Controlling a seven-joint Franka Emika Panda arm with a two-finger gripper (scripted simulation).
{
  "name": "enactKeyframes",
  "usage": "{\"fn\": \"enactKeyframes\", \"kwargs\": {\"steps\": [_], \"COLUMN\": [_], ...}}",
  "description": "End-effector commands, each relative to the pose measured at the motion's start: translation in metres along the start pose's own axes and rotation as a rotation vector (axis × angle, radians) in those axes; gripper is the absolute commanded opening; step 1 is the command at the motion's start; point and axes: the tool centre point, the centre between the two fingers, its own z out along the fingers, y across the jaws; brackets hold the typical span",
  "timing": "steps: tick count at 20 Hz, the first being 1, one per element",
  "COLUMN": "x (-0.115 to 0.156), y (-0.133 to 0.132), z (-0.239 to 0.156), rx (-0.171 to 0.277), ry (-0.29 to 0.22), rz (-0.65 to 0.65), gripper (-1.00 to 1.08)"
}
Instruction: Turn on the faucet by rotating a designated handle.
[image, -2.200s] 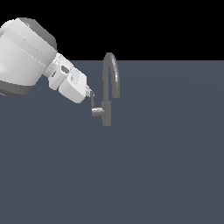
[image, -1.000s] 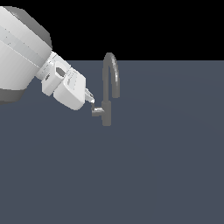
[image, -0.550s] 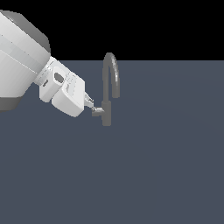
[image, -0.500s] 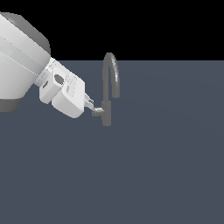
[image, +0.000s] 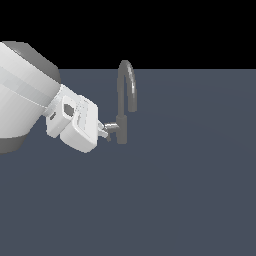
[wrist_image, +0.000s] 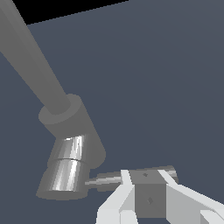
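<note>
Filling the exterior view's left is the white arm (image: 25, 95), by far the biggest thing in the scene, reaching across a bare dark grey surface (image: 175, 200) toward the faucet (image: 125, 100), which stands upright near the middle of that view with its gooseneck spout arching over toward the exterior view's right. Next in size comes the gripper (image: 105, 131), just off the side of the faucet's post that faces the exterior view's left. Smallest is the handle (wrist_image: 131, 177), a thin lever rod running out from a short shiny stub on the post; in the wrist view the rod passes behind the tips of the two white fingers (wrist_image: 116, 201), and the jaws appear to be pushing against it about midway along, though the actual contact faces are hidden behind the finger bodies.

By its look the handle is rigid, smooth metal, light in itself but held by its pivot, so I would judge it will swing only in an arc about the stub and could slide within a loose pinch. Pushing further out toward the rod's free end would give more leverage; the spout is not the part to grasp
</note>
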Motion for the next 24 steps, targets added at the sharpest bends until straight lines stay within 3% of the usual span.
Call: {"fn": "enactKeyframes", "kwargs": {"steps": [1,17,18,24], "x": [-0.002,-0.033,-0.032,-0.041], "y": [0.0,0.008,-0.009,-0.015], "z": [0.003,0.046,0.027,0.04], "rx": [-0.002,-0.025,0.011,0.0], "ry": [0.0,0.013,-0.01,-0.003], "rz": [0.001,-0.001,-0.01,-0.008], "gripper": [-1.0,-1.0,-1.0,-1.0]}}
